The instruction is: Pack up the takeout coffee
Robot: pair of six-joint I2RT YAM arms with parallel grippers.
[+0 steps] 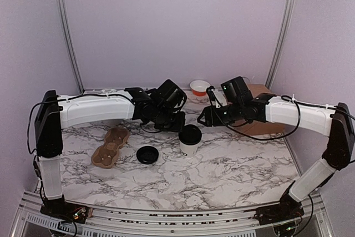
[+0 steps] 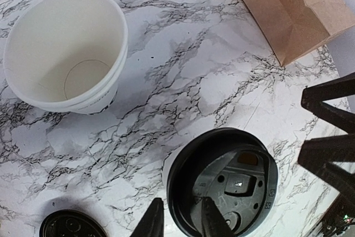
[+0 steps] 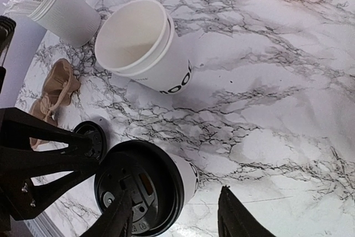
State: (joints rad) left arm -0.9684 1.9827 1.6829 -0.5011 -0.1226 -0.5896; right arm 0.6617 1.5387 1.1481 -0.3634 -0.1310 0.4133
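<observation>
The takeout coffee [image 1: 189, 140] stands upright on the marble table [image 1: 233, 173], lid on, just to the right of the loose black lid [image 1: 147, 154]. The cardboard cup carrier [image 1: 111, 146] lies on that lid's far side, to the left, and the brown paper bag [image 2: 294, 15] is well off to its right, past the cup. Both arms crowd in over the cup. The left gripper [image 2: 182, 223] has its narrow jaws astride the rim of the cup's lid, one finger over the top and one outside; from here I cannot tell if it pinches or merely brackets it. The right gripper [image 3: 173, 220] is half open beside the cup, and its outer finger stands clear of the wall, so it grasps nothing. I would let one arm take it by the paper body, below the lid — a pull on the rim alone could pop the lid off. Close squarely and gently, since a thin cup dents, then lift straight up so it does not clip the loose lid or the other arm.
</observation>
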